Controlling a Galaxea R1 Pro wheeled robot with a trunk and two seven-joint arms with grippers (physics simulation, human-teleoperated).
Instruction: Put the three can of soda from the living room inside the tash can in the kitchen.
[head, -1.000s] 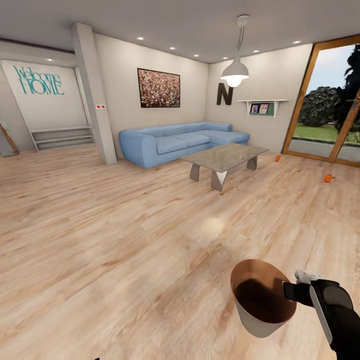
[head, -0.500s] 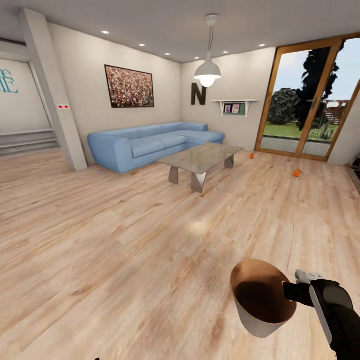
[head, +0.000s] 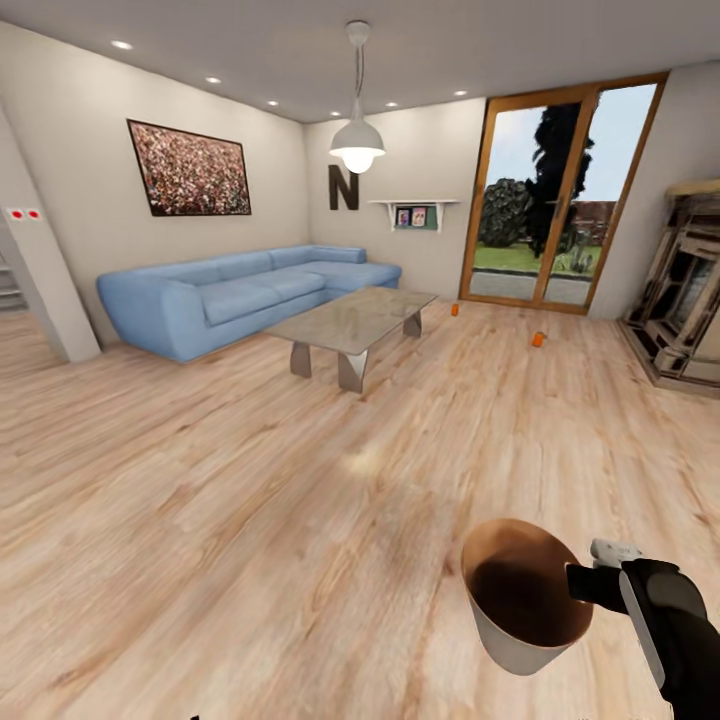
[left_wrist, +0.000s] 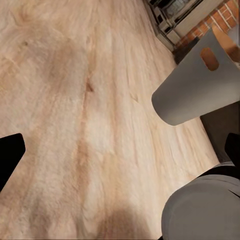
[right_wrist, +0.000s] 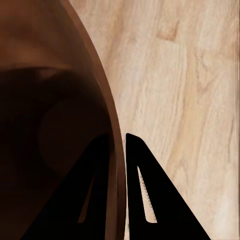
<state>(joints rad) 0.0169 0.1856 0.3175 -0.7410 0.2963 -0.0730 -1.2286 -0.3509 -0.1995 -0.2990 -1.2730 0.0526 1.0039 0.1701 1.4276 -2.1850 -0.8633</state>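
The right gripper (right_wrist: 116, 145) clamps the rim of the tash can (head: 520, 600), one finger inside the wall and one outside; the bin hangs upright, mouth upward. Two orange cans (head: 538, 339) lie far ahead on the floor (head: 250, 480). The left gripper is open and empty.

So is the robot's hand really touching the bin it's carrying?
Touching. In the right wrist view the right hand has one finger inside and one outside the tash can, pinching its wall. The head view shows the same hand at the rim.
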